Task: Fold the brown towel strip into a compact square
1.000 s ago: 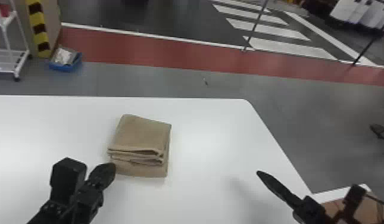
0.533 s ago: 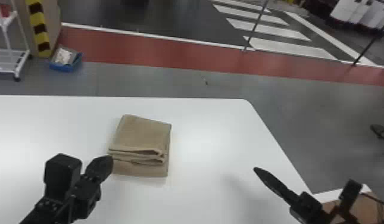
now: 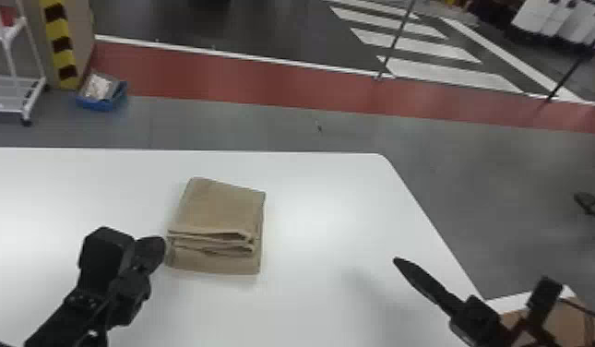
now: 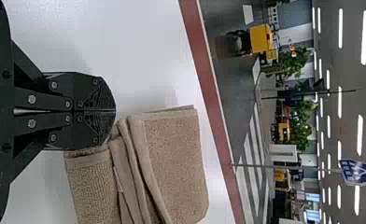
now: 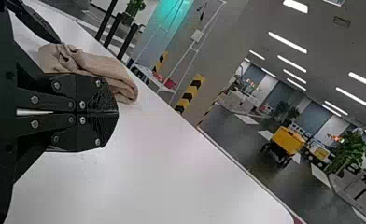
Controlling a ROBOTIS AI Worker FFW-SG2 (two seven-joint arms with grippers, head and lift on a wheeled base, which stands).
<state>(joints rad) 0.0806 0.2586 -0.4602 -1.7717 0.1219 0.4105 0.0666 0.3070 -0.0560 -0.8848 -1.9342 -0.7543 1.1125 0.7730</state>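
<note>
Left gripper still low, towel just to its right.

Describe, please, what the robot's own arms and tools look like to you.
The left arm and right arm are black. The left tool and right tool look alike: flat black fingers with rounded ends, fine texture near the tips, and silver screws. A blocky black housing sits beside the left tool.
</note>
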